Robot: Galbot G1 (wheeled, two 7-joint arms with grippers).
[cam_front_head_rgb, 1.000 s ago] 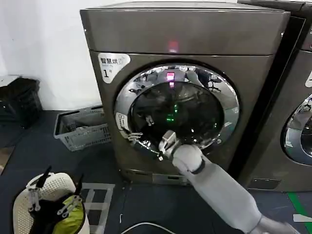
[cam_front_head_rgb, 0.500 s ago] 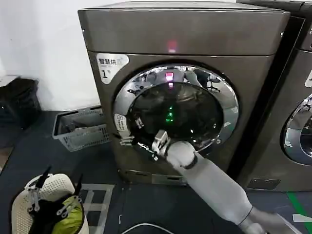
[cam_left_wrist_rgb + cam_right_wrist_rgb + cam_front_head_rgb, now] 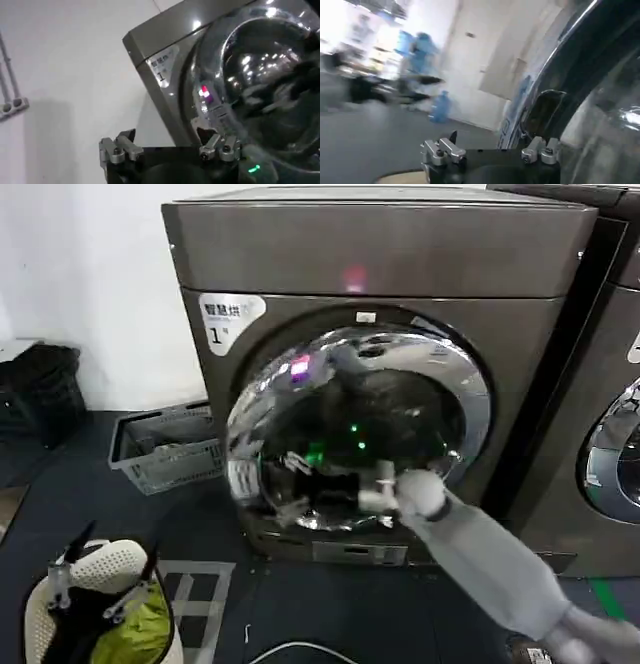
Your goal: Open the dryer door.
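Two machines stand side by side: the dryer point(image 3: 380, 274) with the "1" sticker point(image 3: 228, 319) fills the middle of the head view, and a second machine point(image 3: 600, 434) shows partly at the right edge. There is one grey basket point(image 3: 165, 446) on the floor point(image 3: 60, 494) to the left of the dryer, and one white perforated hamper point(image 3: 95, 609) with green cloth at the near left.

The dryer door point(image 3: 350, 429), one chrome-ringed porthole with dark glass, stands ajar: its left edge has swung out from the dryer front while its right side stays at the hinge. Half a second ago it lay flush against the front, so it has come open since then.

The right gripper point(image 3: 345, 486) reaches across the lower part of the door glass, its arm running down to the near right; earlier it sat at the door's lower left rim and it has moved right with the swing. How far its jaws stand apart I cannot tell, nor whether they grip the door.

The left gripper point(image 3: 170, 150) hangs low at the near left, its jaws wide and empty, facing the dryer.
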